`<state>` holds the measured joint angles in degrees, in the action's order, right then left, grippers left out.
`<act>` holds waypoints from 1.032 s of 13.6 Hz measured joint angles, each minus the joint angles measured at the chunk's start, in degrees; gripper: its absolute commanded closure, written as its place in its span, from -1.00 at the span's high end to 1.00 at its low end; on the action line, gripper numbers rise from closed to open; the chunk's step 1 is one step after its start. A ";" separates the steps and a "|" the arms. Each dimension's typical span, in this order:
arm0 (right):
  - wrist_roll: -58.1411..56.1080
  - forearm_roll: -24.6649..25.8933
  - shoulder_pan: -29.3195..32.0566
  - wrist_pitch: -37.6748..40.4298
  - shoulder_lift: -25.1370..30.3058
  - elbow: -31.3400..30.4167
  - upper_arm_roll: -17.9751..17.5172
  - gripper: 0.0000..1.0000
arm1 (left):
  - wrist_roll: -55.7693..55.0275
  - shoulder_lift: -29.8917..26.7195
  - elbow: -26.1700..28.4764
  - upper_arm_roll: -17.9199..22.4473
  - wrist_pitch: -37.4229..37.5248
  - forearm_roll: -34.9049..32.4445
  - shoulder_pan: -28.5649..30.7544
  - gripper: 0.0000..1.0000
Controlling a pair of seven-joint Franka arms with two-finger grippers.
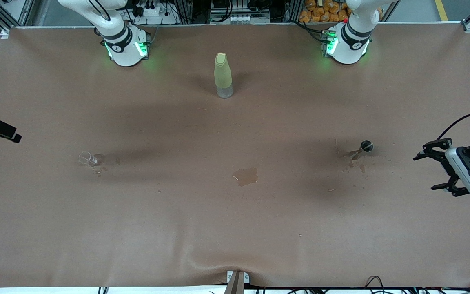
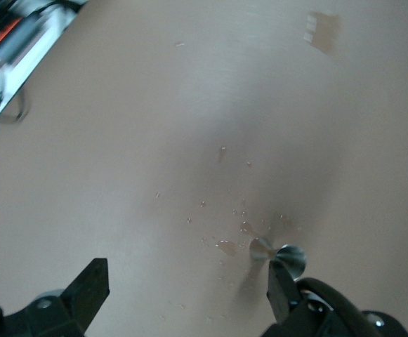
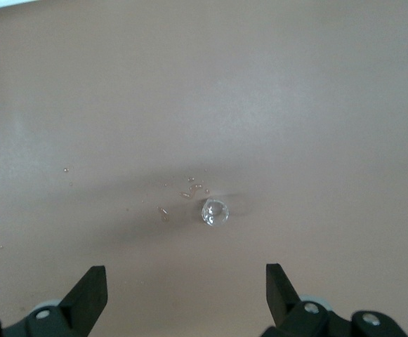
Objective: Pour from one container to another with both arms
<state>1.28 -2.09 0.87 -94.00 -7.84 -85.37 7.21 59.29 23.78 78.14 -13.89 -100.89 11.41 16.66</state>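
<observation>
A pale yellow-green bottle (image 1: pixel 223 74) stands upright between the two arm bases. A small clear glass (image 1: pixel 87 158) (image 3: pixel 215 212) sits toward the right arm's end, with droplets around it. A small metal cup (image 1: pixel 362 149) (image 2: pixel 281 254) sits toward the left arm's end among spilled drops. My left gripper (image 1: pixel 426 172) (image 2: pixel 186 284) hangs open and empty over the table's edge at its own end, the metal cup close by one finger in its wrist view. My right gripper (image 1: pixel 8 132) (image 3: pixel 184 281) is open and empty over its end of the table, apart from the glass.
A small brownish puddle (image 1: pixel 245 176) lies mid-table, nearer the front camera than the bottle. The brown table cover (image 1: pixel 235 228) is rumpled along its front edge. Cables and a metal bracket (image 1: pixel 237 281) sit at that edge.
</observation>
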 measured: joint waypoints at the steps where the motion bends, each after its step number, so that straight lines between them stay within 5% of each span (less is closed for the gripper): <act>1: -0.01 0.00 0.00 0.71 0.00 0.04 -0.01 1.00 | -5.60 -0.61 -0.01 0.00 -0.07 -1.02 -0.38 1.00; 5: 0.03 0.00 -0.01 1.47 -0.68 0.04 -0.01 1.00 | -18.85 -1.37 -0.04 0.01 -0.22 -5.46 -1.06 1.00; 8: 0.01 -0.02 -0.01 1.51 -0.85 0.06 -0.02 1.00 | -38.79 -1.51 -0.32 -0.08 -0.41 -11.55 -3.82 1.00; 14: -0.12 -0.02 -0.08 2.49 -0.72 0.11 -0.10 1.00 | -61.53 -4.59 -0.41 -1.12 -0.37 -12.36 -4.74 1.00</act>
<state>1.16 -2.11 0.78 -91.51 -8.55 -85.26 7.11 -2.24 19.19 77.73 -15.00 -101.26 -0.95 11.92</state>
